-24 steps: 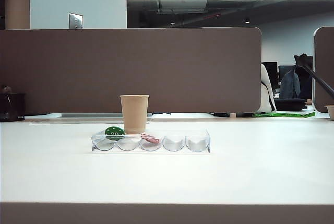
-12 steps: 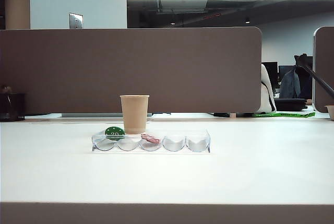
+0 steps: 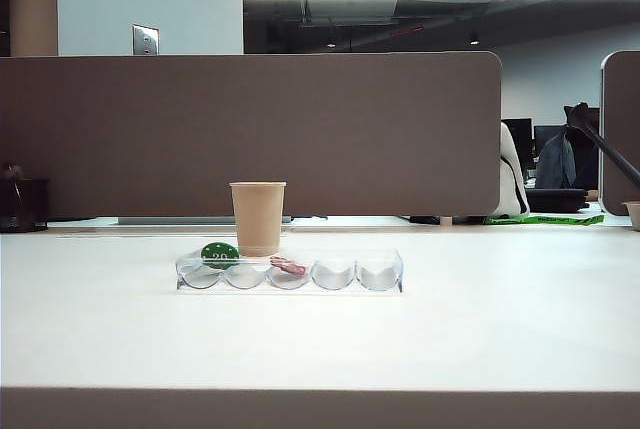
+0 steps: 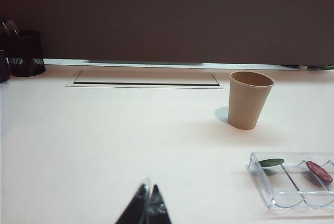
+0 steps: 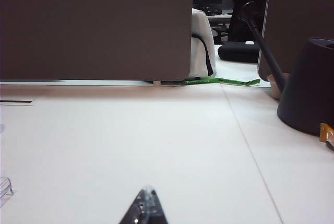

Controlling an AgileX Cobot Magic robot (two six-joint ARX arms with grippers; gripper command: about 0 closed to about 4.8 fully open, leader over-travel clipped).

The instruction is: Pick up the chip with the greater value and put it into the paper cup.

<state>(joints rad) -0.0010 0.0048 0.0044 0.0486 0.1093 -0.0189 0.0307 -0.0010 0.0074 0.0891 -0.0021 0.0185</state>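
The tan paper cup [image 3: 258, 217] stands upright just behind a clear scalloped tray [image 3: 390, 261]; the left wrist view shows the cup [image 4: 250, 101] and the tray [image 4: 261, 179] too. In the tray lie a green chip [image 3: 219, 253] [image 4: 271, 162] and a red chip [image 3: 288, 266] [image 4: 319, 171]. The chip with the greater value is in view. My left gripper [image 4: 147, 193] hangs shut and empty over bare table, well short of the cup. My right gripper [image 5: 148, 193] is also shut and empty, off to the tray's other side. Neither gripper shows in the exterior view.
A brown partition [image 3: 250, 129] closes the back of the table. A black mesh pen holder [image 4: 25, 52] stands at the far left, and a dark cone-shaped base [image 5: 308, 85] at the far right. A cable slot [image 4: 146, 80] runs along the back edge.
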